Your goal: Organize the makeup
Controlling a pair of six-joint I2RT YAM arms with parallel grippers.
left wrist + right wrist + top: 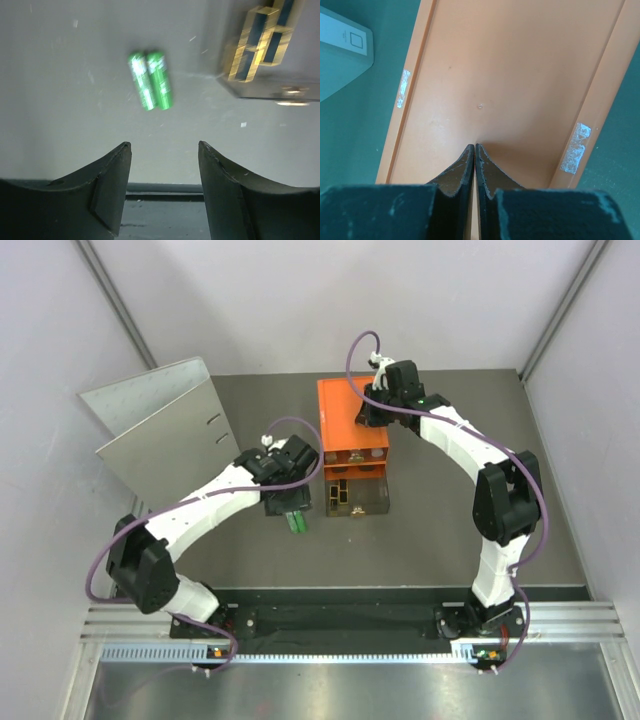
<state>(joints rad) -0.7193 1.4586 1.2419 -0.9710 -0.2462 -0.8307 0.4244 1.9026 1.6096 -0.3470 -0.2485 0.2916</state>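
Two green tubes (pixel 151 81) lie side by side on the grey table; in the top view (pixel 296 523) they sit just in front of my left gripper (pixel 284 506). My left gripper (pixel 164 147) is open and empty, above and short of the tubes. Two black-gold flat cases (pixel 262 42) lie in a pulled-out clear drawer (pixel 358 497) of the orange box (pixel 350 425). My right gripper (pixel 474 146) is shut and empty, with its tips on the orange box top (pixel 520 75); it also shows in the top view (pixel 372 412). The other makeup is higher up in the orange box.
A grey binder (pixel 160 425) stands open at the back left; its corner shows in the right wrist view (pixel 340 45). The table's front edge with a dark rail (pixel 165 190) lies just behind my left fingers. White walls enclose the table.
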